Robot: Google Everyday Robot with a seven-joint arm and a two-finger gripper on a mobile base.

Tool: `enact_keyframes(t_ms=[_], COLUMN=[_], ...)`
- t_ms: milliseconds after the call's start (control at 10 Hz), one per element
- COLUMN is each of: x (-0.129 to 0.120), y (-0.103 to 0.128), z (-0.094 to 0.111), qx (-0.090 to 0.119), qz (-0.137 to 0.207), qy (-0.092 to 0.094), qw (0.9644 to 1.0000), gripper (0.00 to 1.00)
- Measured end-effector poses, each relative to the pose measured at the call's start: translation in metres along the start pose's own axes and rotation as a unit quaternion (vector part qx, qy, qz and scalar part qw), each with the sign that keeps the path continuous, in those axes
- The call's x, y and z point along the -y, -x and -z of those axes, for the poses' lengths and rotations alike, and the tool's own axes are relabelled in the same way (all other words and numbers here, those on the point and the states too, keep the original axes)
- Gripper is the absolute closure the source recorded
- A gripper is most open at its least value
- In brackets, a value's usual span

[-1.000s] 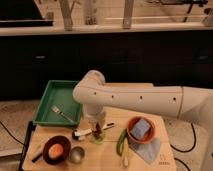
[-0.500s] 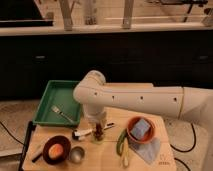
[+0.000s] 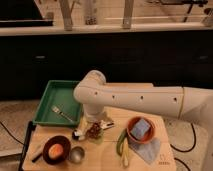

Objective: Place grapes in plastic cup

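Observation:
The grapes [image 3: 93, 130] are a small dark reddish cluster at the mouth of the pale green plastic cup [image 3: 96, 139], which stands on the wooden table near its middle. My gripper [image 3: 93, 126] hangs straight down from the white arm, directly over the cup and the grapes. The wrist hides the cup's far side. The grapes rest at the cup's mouth and are no longer held.
A green tray [image 3: 49, 98] with a fork [image 3: 62, 114] lies at the back left. In front are a dark bowl [image 3: 46, 156] holding an orange fruit [image 3: 56, 150] and a small metal cup [image 3: 76, 154]. To the right are an orange bowl [image 3: 131, 135], a green vegetable [image 3: 121, 142] and a grey cloth [image 3: 148, 149].
The arm and gripper stay over the cup in almost the same place; the grapes have shifted a little left and spread out as the gripper opened.

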Motion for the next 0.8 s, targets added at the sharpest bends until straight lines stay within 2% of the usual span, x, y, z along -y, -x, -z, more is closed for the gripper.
enact_keyframes(t_ms=[800], x=[-0.0075], y=[-0.0022], z=[-0.0014], qx=[0.003], qz=[0.001], qy=[-0.011], qw=[0.9999], gripper=[0.2])
